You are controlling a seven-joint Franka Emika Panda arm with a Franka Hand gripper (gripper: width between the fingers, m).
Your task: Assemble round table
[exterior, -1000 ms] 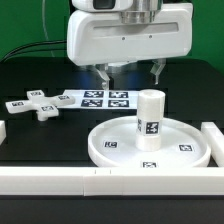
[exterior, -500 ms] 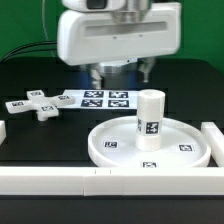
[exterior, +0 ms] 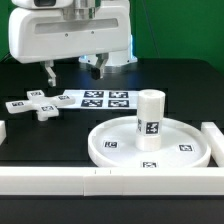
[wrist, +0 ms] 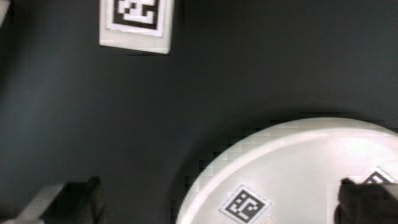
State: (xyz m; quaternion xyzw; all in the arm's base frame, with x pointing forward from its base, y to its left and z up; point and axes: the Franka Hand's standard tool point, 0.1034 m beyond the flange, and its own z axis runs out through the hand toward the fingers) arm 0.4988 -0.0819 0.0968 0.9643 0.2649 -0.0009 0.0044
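Hovering over the black table point(exterior: 55, 140) — green backdrop point(exterior: 190, 30) behind — the tool point(exterior: 72, 70) gapes, empty.

Exterior view: bright, even light from above; white round disc point(exterior: 108, 138) and cylinder leg point(exterior: 149, 105) near washed out, tags readable. Faint grey shading inside disc rim. Low resolution, slight softness. Wrist view: dimmer, grainy, blurred throughout; fingers point(wrist: 59, 203) dark, out of focus; disc edge smeared, tag on cross piece point(wrist: 139, 25) soft.

leg point(exterior: 149, 120) upright on disc point(exterior: 113, 133), cross piece point(exterior: 38, 104) apart
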